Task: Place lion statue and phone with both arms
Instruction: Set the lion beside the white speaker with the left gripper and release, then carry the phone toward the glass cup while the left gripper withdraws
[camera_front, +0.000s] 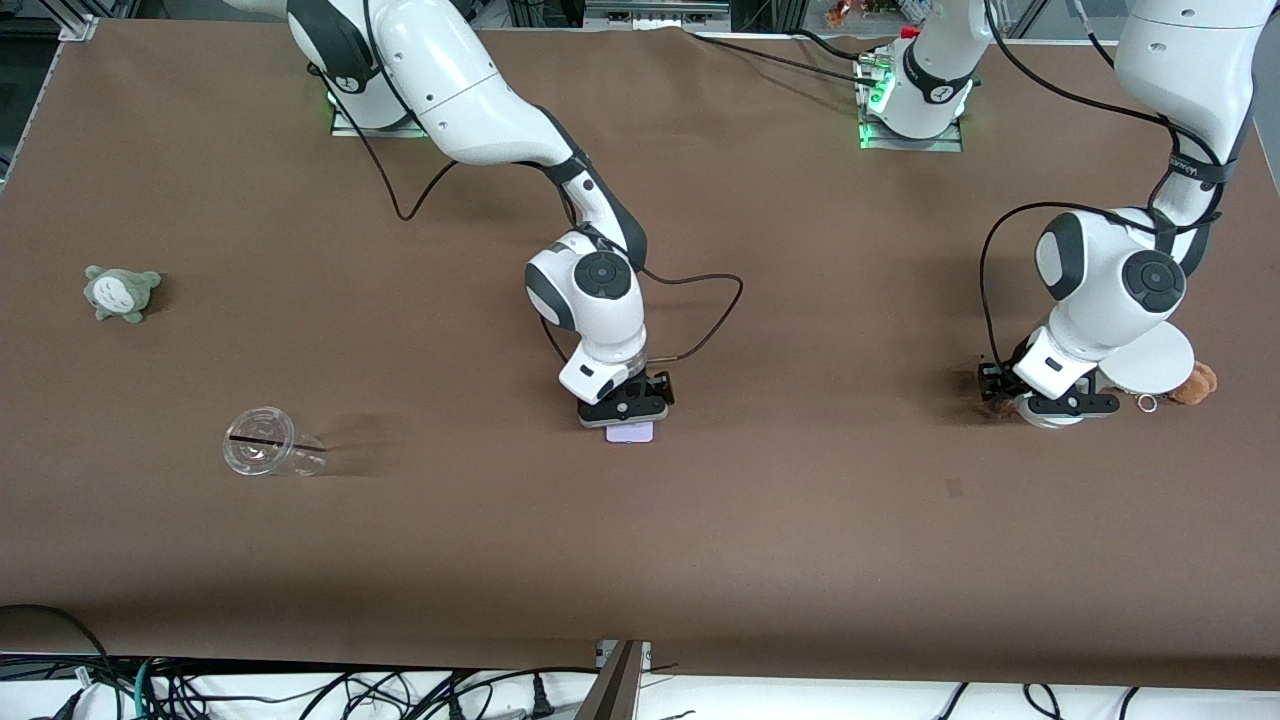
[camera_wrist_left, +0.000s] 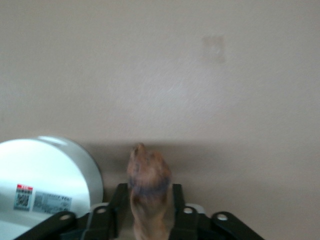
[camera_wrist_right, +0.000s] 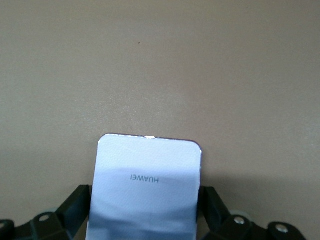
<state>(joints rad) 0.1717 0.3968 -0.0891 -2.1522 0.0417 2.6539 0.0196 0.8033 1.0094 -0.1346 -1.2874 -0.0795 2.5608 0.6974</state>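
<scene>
The phone (camera_front: 631, 432), a pale lavender-white rectangle marked HUAWEI, is in the middle of the table, right under my right gripper (camera_front: 626, 410). In the right wrist view the phone (camera_wrist_right: 145, 185) sits between the two black fingers (camera_wrist_right: 80, 202), which flank its long edges. The lion statue (camera_wrist_left: 148, 175), orange-brown with a dark band, is between my left gripper's (camera_wrist_left: 148, 192) opening fingers (camera_wrist_left: 119, 200). In the front view my left gripper (camera_front: 1040, 408) is low over the table at the left arm's end, with the lion statue (camera_front: 998, 404) a small dark brown shape at its tip.
A white round disc device (camera_front: 1150, 360) with a label (camera_wrist_left: 42, 200) lies right beside my left gripper, and a round brown plush with a keyring (camera_front: 1195, 383) lies beside it. A grey-green plush toy (camera_front: 122, 292) and a clear plastic cup on its side (camera_front: 270, 455) are on the right arm's side of the table.
</scene>
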